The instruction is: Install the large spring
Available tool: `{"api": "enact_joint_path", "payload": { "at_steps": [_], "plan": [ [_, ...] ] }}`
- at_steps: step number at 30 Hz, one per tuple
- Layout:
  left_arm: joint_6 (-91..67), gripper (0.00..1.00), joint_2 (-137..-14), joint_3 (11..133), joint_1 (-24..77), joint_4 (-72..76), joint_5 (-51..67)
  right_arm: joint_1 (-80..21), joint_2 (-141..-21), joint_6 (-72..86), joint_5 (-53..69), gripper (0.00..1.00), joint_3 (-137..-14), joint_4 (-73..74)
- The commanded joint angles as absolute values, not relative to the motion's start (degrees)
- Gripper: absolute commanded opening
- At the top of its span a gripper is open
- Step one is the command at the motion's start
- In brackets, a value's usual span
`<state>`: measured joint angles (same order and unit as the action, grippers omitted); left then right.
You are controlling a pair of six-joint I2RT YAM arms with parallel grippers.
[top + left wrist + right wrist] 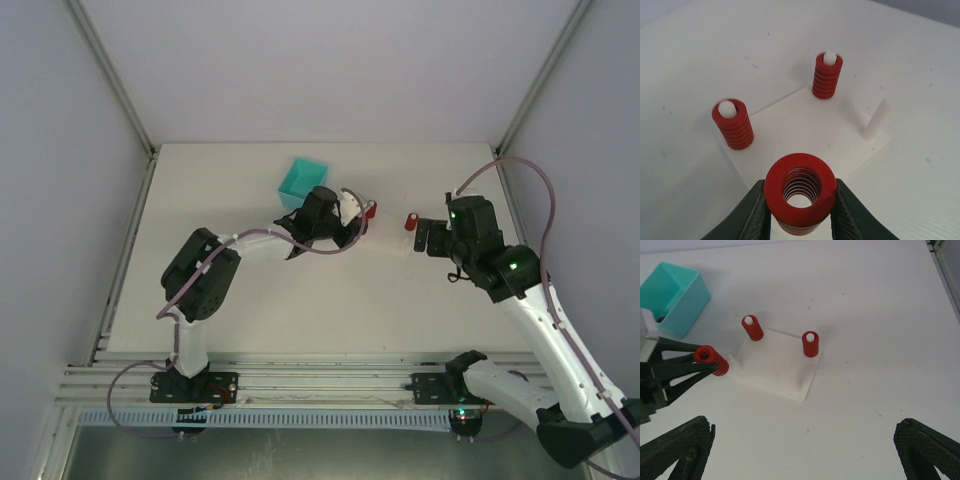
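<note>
My left gripper [800, 207] is shut on the large red spring [800, 187], gripping its sides and holding it upright over the near corner of the white peg plate [805, 125]. Two red springs [733, 124] [827, 75] sit on white pegs of that plate, and a bare white peg [876, 120] stands at its right edge. In the right wrist view the held spring [711, 360] hangs just beside a corner peg [733, 361] of the plate [777, 365]. My right gripper [802, 450] is wide open and empty, off the plate's edge. In the top view the left gripper [360, 215] faces the right gripper [425, 237].
A teal bin [303, 180] stands behind the left gripper, at the back of the table; it also shows in the right wrist view [672, 297] with something red inside. White walls and metal frame rails enclose the table.
</note>
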<state>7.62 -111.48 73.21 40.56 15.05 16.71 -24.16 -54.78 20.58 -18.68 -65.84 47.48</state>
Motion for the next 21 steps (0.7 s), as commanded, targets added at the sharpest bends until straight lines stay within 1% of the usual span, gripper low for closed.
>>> {"api": "enact_joint_path", "payload": {
  "at_steps": [1, 9, 17, 21],
  "plan": [
    [9.32, 0.0, -112.98, 76.55, 40.81, 18.69, 17.85, -24.08, -53.26, 20.73, -19.82, 0.99, -68.68, 50.27],
    [9.27, 0.0, -115.42, 79.04, 40.79, 18.85, 17.84, -24.06, -52.57, 19.95, -19.78, 0.99, -69.38, 51.74],
    [10.44, 0.0, -113.47, 80.66, 40.81, 15.92, 16.67, -24.08, -52.56, 19.78, -20.41, 0.99, -69.41, 51.82],
    [11.23, 0.0, -114.5, 81.28, 40.83, 15.73, 15.94, -24.08, -52.56, 19.65, -20.26, 0.99, -69.75, 51.49]
  ]
}}
